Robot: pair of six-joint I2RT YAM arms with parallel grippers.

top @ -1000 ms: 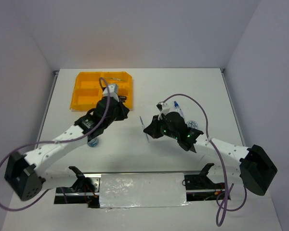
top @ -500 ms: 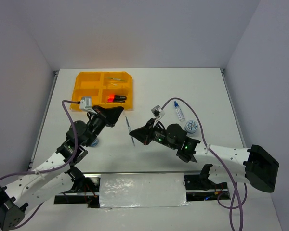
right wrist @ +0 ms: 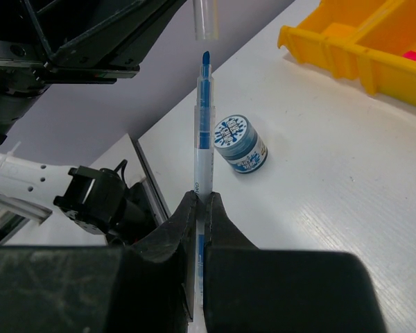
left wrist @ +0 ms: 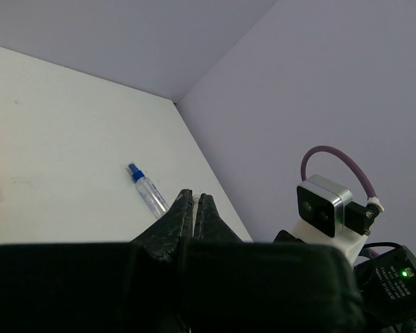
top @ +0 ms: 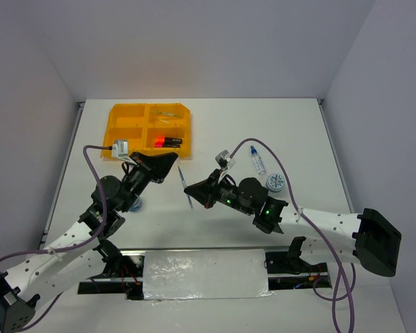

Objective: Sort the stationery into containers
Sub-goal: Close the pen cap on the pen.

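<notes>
The orange-yellow tray sits in the far-left corner of the desk. My left hand is clenched, apparently pinching a clear cap at its tips. Mid-desk, raised off the surface, the blue-tipped clear pen stands in my right hand, clamped low on the barrel. It's light, stiff, slick plastic; I'd grip mid-barrel, gently.
</notes>
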